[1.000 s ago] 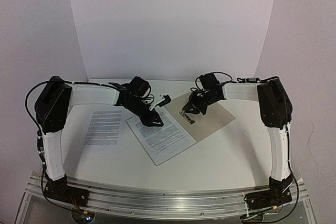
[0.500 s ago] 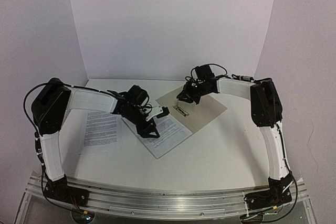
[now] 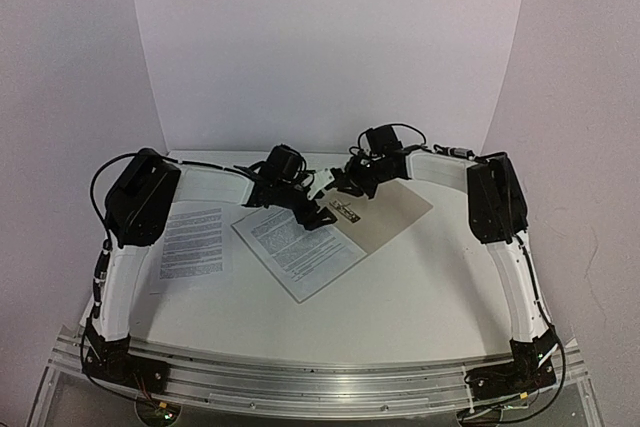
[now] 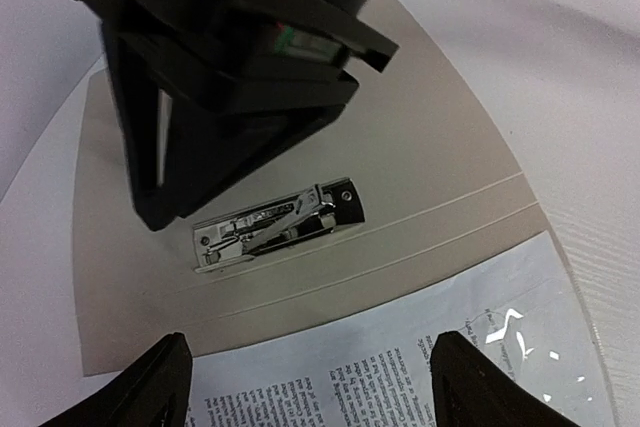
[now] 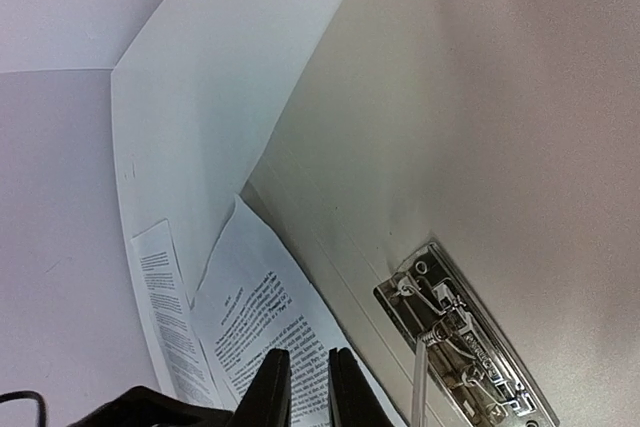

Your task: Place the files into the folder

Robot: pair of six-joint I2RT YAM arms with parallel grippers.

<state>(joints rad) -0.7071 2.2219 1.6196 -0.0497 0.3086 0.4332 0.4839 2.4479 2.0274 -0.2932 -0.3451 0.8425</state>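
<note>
Tan cardboard folder (image 3: 400,212) is lying under both arms: left gripper (image 4: 315,385) gaping wide over the printed white paper sheet (image 4: 390,379) overlapping its edge, right gripper (image 5: 310,387) hovering nearly closed.

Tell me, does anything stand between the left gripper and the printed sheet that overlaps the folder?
Nothing visible does. The left gripper hangs open right above that sheet, at its edge on the folder. The right gripper is farther off, by the metal clip.
</note>
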